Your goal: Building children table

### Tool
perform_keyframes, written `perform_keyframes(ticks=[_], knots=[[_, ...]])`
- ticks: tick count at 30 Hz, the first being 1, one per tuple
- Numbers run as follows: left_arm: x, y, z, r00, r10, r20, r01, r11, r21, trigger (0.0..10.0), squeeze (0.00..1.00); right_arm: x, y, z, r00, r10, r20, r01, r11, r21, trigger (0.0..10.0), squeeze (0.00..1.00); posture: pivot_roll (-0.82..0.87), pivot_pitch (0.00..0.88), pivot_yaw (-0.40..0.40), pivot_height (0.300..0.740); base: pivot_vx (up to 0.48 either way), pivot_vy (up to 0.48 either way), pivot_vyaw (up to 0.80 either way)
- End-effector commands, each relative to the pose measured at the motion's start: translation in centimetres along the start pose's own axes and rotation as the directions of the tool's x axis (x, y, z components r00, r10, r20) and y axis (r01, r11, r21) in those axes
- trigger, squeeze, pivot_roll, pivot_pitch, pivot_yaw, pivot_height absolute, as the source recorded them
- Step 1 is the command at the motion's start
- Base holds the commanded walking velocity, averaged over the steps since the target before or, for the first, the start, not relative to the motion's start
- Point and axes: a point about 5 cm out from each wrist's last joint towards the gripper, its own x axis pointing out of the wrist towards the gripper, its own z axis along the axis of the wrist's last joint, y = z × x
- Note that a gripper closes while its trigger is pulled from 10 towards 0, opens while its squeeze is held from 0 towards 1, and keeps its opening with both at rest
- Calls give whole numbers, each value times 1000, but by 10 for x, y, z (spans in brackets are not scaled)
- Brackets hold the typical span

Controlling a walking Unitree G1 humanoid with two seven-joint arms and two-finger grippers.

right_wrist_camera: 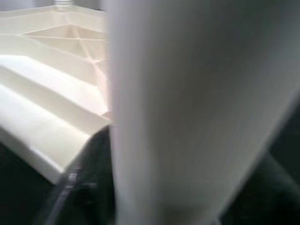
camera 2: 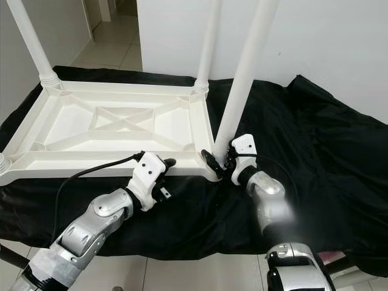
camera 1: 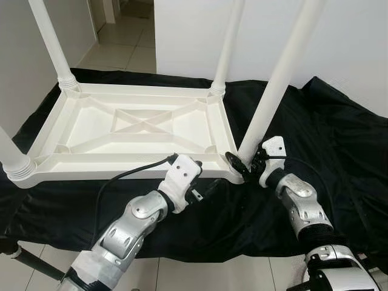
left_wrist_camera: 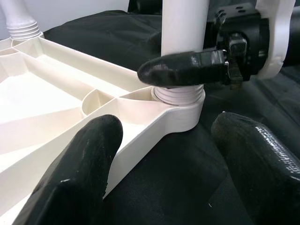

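Observation:
The white children's table (camera 1: 139, 130) lies upside down on a black cloth (camera 1: 339, 139), and its legs stand up from the corner sockets. My right gripper (camera 1: 245, 161) is shut around the base of the near-right leg (camera 1: 274, 88), just above its threaded socket (left_wrist_camera: 180, 96). One of its black fingers (left_wrist_camera: 187, 68) crosses the front of that leg. My left gripper (camera 1: 203, 176) is open at the table's near edge, left of that corner, with its fingers (left_wrist_camera: 70, 178) wide apart and nothing between them. That leg (right_wrist_camera: 187, 117) looms large and blurred in the right wrist view.
The other legs stand at the far-left (camera 1: 51, 42), far-right (camera 1: 227, 48) and near-left (camera 1: 12, 154) corners. A white wall (camera 1: 351, 36) rises behind the cloth. Tiled floor (camera 1: 130, 36) runs through a doorway at the back left. A black cable (camera 1: 121, 177) loops from my left wrist.

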Motion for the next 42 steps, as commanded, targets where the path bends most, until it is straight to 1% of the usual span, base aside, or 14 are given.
perform_keyframes(ticks=[1, 12, 13, 20, 25, 30, 31, 32, 34, 35, 36, 37, 39, 42], knots=[[2, -9, -1, 989, -147, -10, 147, 989, 28, 10000, 0, 0, -1, -2, 1000, 15, -16, -15, 1000, -8, 0, 0, 13, 19, -67, 740, 0, 0, 0], [3, -10, 0, 989, -146, -7, 147, 989, 35, 10000, 0, -1, -6, -5, 999, 29, -17, -28, 999, 28, 0, 0, 15, 17, -69, 740, 0, 0, 0], [3, -10, 0, 989, -147, -8, 147, 989, 35, 10000, 0, -1, -6, -5, 1000, 23, -9, -23, 999, 46, 10000, 0, 12, 18, -70, 740, 0, 0, 0], [3, -12, -2, 988, -156, -12, 156, 987, 36, 10000, 0, 1, 0, 2, 999, -41, 34, 38, 995, 87, 10000, 0, 1, 20, -68, 740, 0, 0, 0], [1, -13, -3, 986, -163, -17, 164, 986, 36, 10000, 0, 4, 9, 3, 979, -202, 31, 197, 974, 115, 10000, 0, 4, 22, -66, 740, 0, 0, 0], [-1, -13, -4, 986, -164, -21, 165, 986, 36, 10000, 0, 4, 14, 3, 959, -283, 29, 277, 951, 140, 10000, 0, 6, 23, -59, 740, 0, 0, 0], [-2, -13, -5, 986, -168, -25, 168, 985, 36, 10000, 0, 2, 18, 2, 906, -422, 8, 414, 892, 181, 10000, 0, 7, 25, -57, 740, 0, 0, 0], [-2, -13, -5, 986, -168, -25, 168, 985, 36, 10000, 0, 2, 18, 2, 906, -422, 8, 414, 892, 181, 10000, 0, 7, 25, -57, 740, 0, 0, 0], [-3, -13, -5, 985, -172, -30, 173, 984, 37, 10000, 0, 1, 25, 2, 847, -531, -17, 525, 832, 178, 10000, 0, 7, 24, -57, 740, 0, 0, 0], [-3, -13, -5, 985, -172, -30, 173, 984, 37, 10000, 0, 1, 25, 2, 847, -531, -17, 525, 832, 178, 10000, 0, 7, 24, -57, 740, 0, 0, 0], [-3, -13, -5, 985, -172, -30, 173, 984, 37, 10000, 0, 1, 32, 1, 811, -584, -32, 580, 795, 179, 10000, 0, 7, 24, -56, 740, 0, 0, 0], [-3, -13, -5, 985, -172, -30, 173, 984, 37, 10000, 0, 1, 32, 1, 811, -584, -32, 580, 795, 179, 10000, 0, 7, 24, -56, 740, 0, 0, 0], [-3, -12, -5, 985, -170, -29, 171, 985, 37, 10000, 0, 1, 42, 0, 738, -672, -65, 672, 722, 165, 10000, 0, -1, 22, -51, 740, 0, 0, 0], [-2, -12, -5, 985, -170, -27, 171, 985, 36, 10000, 0, 4, 50, -1, 740, -668, -75, 668, 720, 186, 10000, 0, -4, 20, -49, 740, 0, 0, 0]])
